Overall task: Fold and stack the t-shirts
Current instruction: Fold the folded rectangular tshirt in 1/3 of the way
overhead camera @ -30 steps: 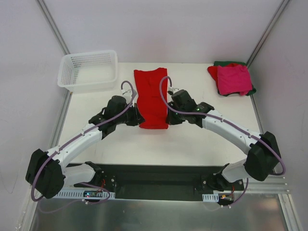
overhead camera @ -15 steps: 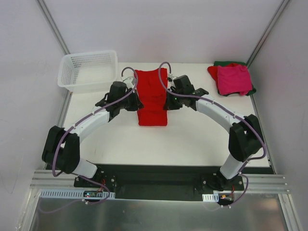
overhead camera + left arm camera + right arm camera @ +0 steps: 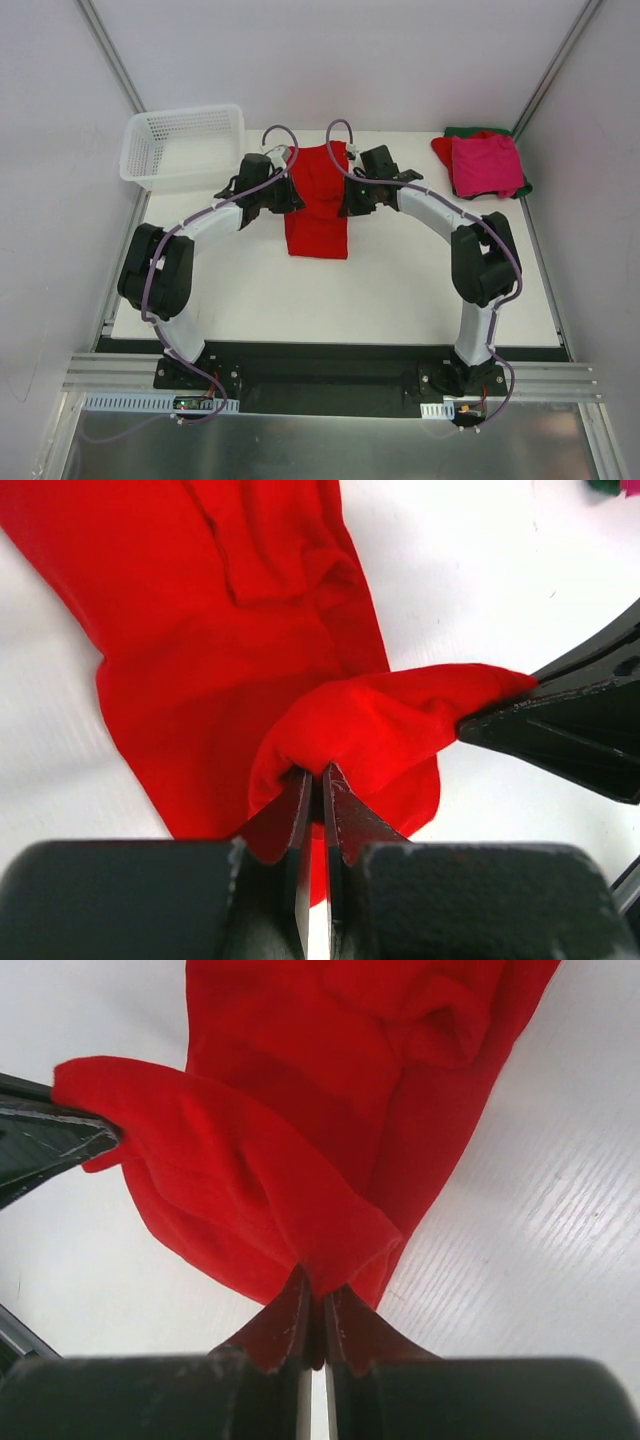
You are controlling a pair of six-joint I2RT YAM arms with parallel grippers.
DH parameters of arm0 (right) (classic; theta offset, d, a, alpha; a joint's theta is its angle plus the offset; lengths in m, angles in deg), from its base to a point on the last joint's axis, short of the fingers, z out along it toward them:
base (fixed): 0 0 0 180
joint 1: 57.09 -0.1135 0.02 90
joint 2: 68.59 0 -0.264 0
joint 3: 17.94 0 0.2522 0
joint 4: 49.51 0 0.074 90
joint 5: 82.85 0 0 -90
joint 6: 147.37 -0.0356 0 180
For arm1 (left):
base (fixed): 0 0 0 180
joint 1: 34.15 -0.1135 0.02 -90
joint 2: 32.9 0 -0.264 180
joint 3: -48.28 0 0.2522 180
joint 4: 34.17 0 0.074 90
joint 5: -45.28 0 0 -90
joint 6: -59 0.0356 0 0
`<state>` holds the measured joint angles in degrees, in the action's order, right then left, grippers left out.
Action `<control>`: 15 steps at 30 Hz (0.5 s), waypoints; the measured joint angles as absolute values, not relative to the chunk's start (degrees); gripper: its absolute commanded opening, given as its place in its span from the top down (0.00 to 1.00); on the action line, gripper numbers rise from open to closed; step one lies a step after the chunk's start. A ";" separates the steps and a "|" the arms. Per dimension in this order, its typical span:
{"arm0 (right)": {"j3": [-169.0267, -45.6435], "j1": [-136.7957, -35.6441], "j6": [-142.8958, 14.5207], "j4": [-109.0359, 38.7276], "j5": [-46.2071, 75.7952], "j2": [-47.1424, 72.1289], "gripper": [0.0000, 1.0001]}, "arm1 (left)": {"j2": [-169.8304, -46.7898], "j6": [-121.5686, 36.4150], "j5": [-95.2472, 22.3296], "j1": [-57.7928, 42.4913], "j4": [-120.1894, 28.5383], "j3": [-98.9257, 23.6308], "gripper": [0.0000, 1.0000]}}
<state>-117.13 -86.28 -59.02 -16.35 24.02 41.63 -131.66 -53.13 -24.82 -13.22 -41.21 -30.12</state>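
Top external view: the bright red t-shirt (image 3: 317, 215) lies as a long narrow strip at the middle of the table (image 3: 400, 290), running from near the far edge toward the centre. Both arms reach in from either side of it. In the wrist views the left fingers (image 3: 292, 815) and the right fingers (image 3: 288, 1322) are each clenched on a bunched corner of the shirt's near hem, lifted clear of the cloth below, with the hem stretched between them.

The step in hand looks like the half-fold, near hem over to the collar end. The next move calls for carrying both corners level toward the far edge, laying them on the collar end squarely, then letting go.

The folded stack (image 3: 487, 165), magenta-pink on top, sits at the far right corner; a white basket (image 3: 185, 148) at the far left.
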 measured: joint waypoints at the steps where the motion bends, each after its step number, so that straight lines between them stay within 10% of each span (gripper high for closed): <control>1: -117.57 -86.02 -58.89 -16.44 24.21 41.91 0.99 | -131.82 -52.95 -24.56 -13.40 -41.06 -30.60 1.00; 15: -122.46 -82.81 -58.78 -18.45 28.34 47.20 0.94 | -134.35 -51.86 -22.42 -17.29 -39.61 -31.67 1.00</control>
